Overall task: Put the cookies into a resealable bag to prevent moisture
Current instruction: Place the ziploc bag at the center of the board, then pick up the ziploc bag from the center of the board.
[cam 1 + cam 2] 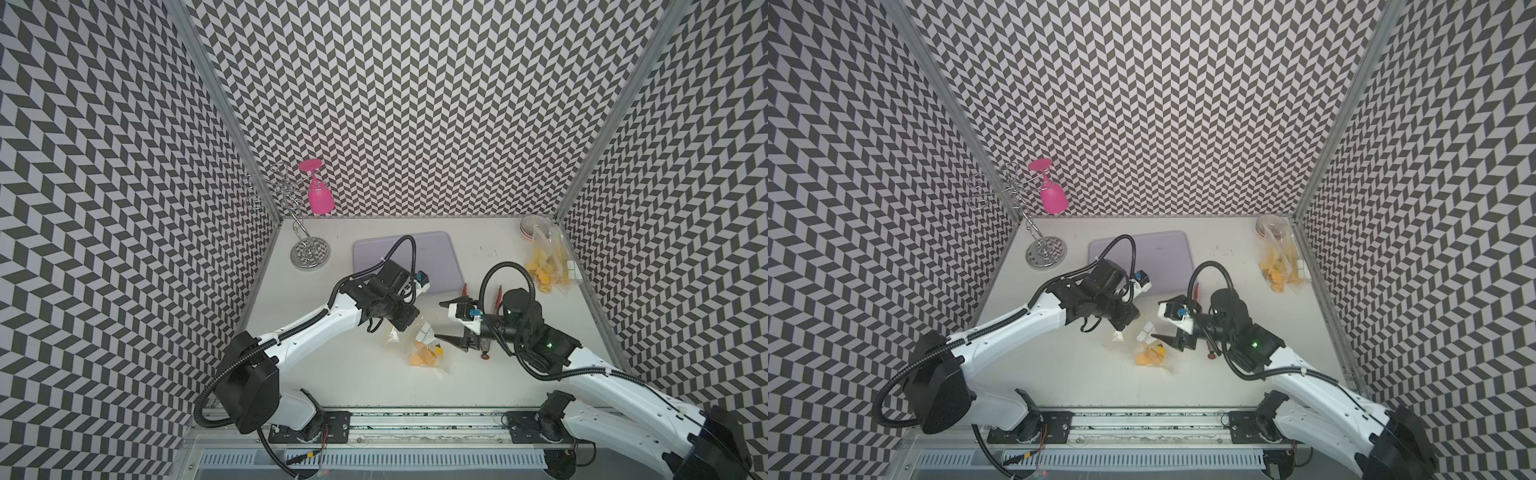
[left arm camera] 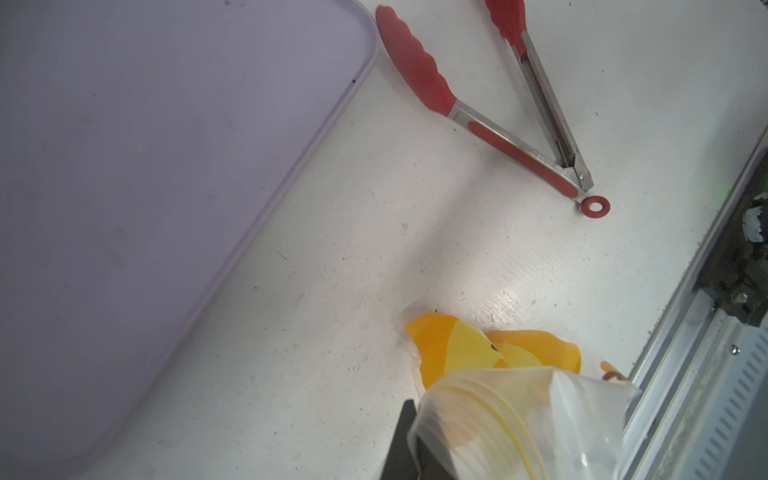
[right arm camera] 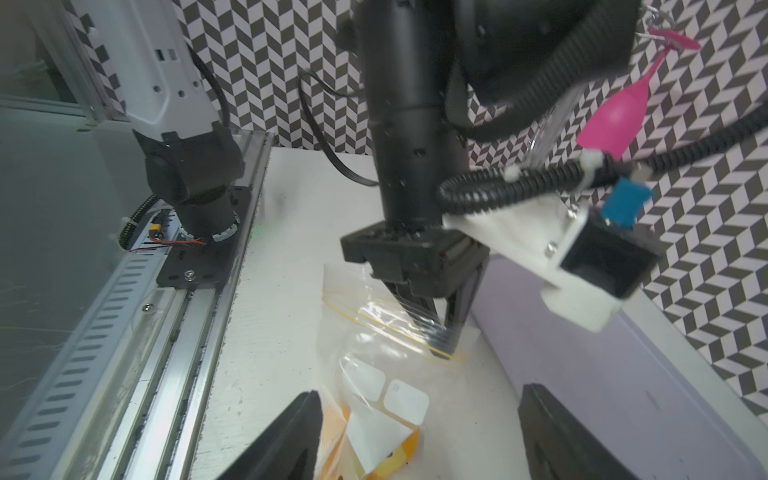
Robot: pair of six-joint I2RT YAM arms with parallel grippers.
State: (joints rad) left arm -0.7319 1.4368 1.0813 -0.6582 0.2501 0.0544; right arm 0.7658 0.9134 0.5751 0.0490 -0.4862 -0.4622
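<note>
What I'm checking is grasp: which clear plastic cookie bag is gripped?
The central clear bag, pinched at its yellow-striped edge by the left gripper; the far bag lies free.

pincer (image 2: pixel 409 444) pinching bag (image 2: pixel 540 419) | cookies (image 2: pixel 449 345) inside | red tongs (image 2: pixel 498 139) beside lilac tray (image 2: pixel 145 187)

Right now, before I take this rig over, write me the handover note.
Left gripper: shut on the zip edge of the resealable bag.
Right gripper: open, jaws either side of the bag, not gripping.
Cookies: orange pieces inside that bag; a second filled bag lies near the far right corner.
Done: cookies bagged.
Left: probably press the zip shut; whether it is sealed cannot be told.
</note>
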